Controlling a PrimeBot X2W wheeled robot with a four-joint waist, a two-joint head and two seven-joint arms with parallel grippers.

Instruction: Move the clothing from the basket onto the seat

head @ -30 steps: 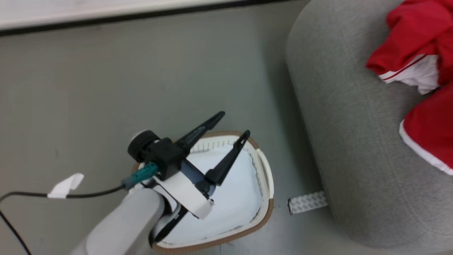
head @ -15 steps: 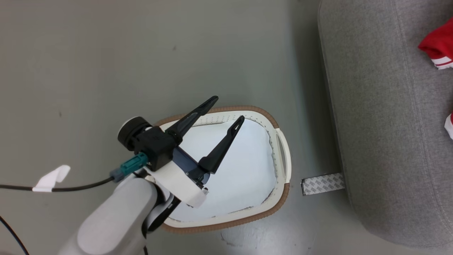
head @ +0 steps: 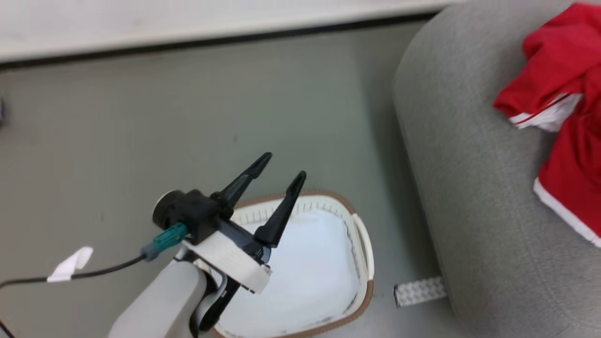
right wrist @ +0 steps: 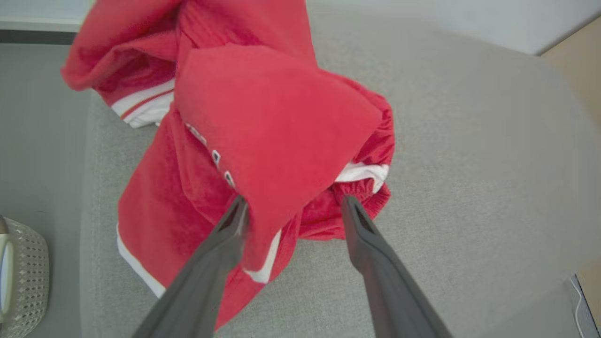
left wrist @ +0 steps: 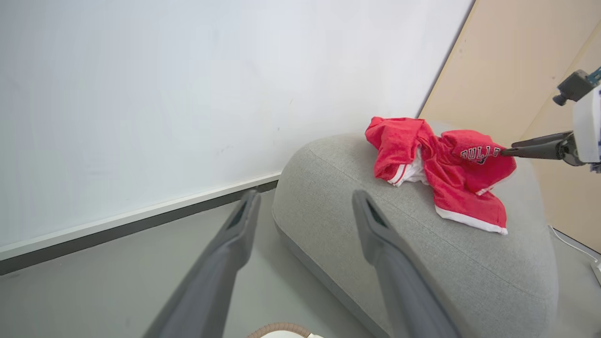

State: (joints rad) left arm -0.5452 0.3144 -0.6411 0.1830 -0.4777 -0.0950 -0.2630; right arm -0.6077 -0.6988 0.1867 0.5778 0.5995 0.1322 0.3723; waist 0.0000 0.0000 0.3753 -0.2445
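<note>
Overhead plus 2 wrists; common seat (head: 469,188)

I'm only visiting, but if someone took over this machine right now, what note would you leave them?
Left pincer: open, empty, over the basket.
Right pincer: open, at the clothing, cloth between its fingers.
Clothing: heaped on the seat.
Done: the visible basket floor looks bare; the left arm hides part.
Left: probably lift the right pincer clear and check the hidden corner.
</note>
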